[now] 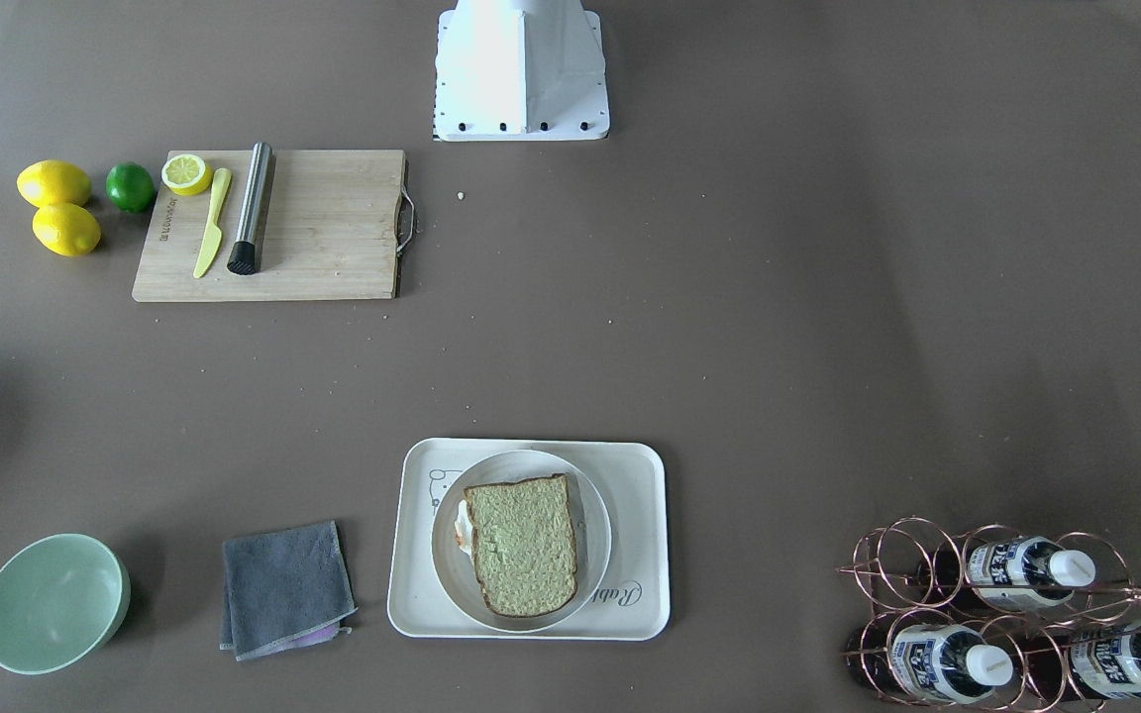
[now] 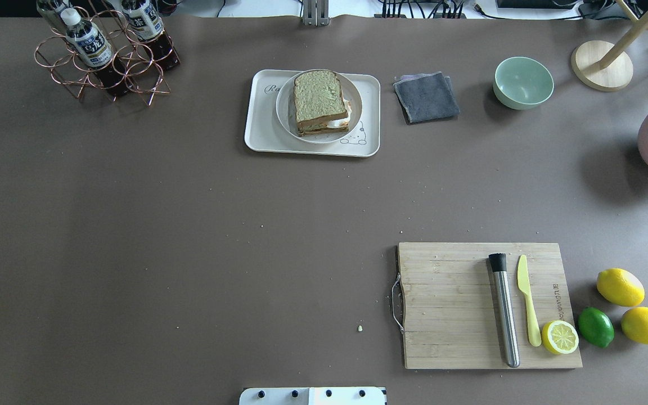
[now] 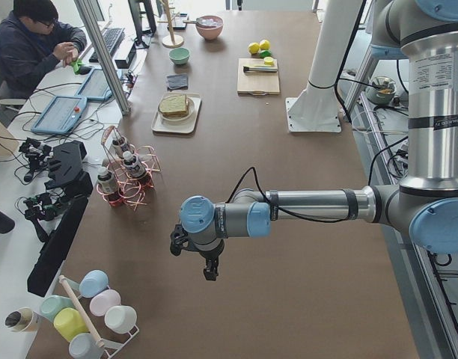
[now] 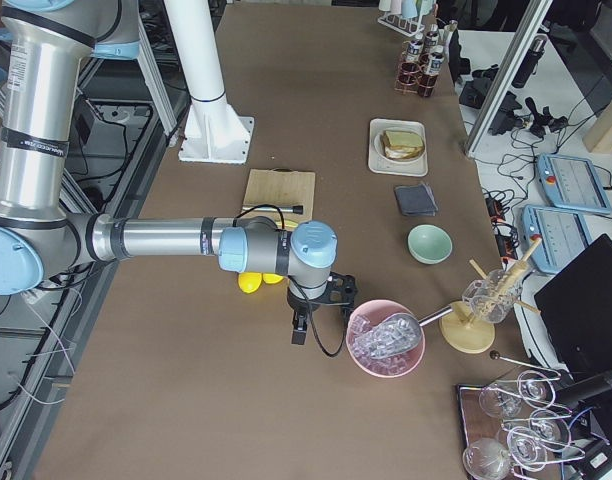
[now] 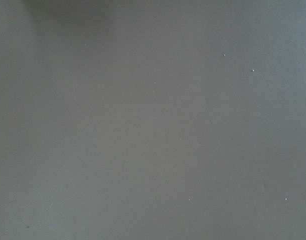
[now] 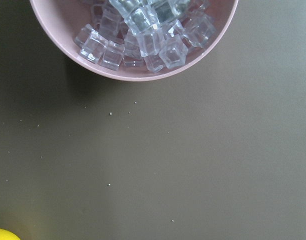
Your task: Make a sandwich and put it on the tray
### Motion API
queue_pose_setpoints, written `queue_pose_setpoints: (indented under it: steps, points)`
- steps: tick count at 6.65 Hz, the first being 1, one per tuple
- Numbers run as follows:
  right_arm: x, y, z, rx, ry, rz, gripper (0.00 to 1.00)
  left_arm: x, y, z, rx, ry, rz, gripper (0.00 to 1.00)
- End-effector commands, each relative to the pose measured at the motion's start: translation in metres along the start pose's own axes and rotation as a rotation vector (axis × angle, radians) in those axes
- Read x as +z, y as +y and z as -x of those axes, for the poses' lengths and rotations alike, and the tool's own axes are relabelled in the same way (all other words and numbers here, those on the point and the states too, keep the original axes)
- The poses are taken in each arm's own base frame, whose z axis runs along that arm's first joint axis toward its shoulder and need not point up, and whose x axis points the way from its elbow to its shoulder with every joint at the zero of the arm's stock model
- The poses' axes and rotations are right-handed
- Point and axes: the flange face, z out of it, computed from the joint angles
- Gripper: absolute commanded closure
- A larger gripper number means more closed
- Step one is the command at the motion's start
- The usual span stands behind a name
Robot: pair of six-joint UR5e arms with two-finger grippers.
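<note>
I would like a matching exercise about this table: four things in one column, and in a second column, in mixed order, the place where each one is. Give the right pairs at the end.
Column one
1. sandwich
2. half lemon
3. grey cloth
4. ice cubes

Column two
a. in the pink bowl
b. on the round plate that stands on the tray
c. on a corner of the cutting board
d. between the tray and the green bowl

Right pairs: 1-b, 2-c, 3-d, 4-a
</note>
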Motion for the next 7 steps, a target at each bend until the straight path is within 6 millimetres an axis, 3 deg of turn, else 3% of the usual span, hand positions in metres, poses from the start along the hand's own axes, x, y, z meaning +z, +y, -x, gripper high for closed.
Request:
queue_pose_setpoints:
  steps: [1, 5, 7]
  points:
    - [-0.006, -0.005, -0.006, -0.008, -0.004, -0.047, 0.00, 0.000, 0.000, 0.000, -0.001, 0.000, 0.000, 0.03]
    - [-0.008, -0.003, -0.007, -0.011, -0.005, -0.056, 0.00, -0.012, -0.001, -0.011, 0.023, -0.002, -0.025, 0.03]
    - [-0.008, -0.003, -0.007, -0.011, -0.005, -0.056, 0.00, -0.017, 0.004, -0.001, 0.001, -0.002, -0.037, 0.03]
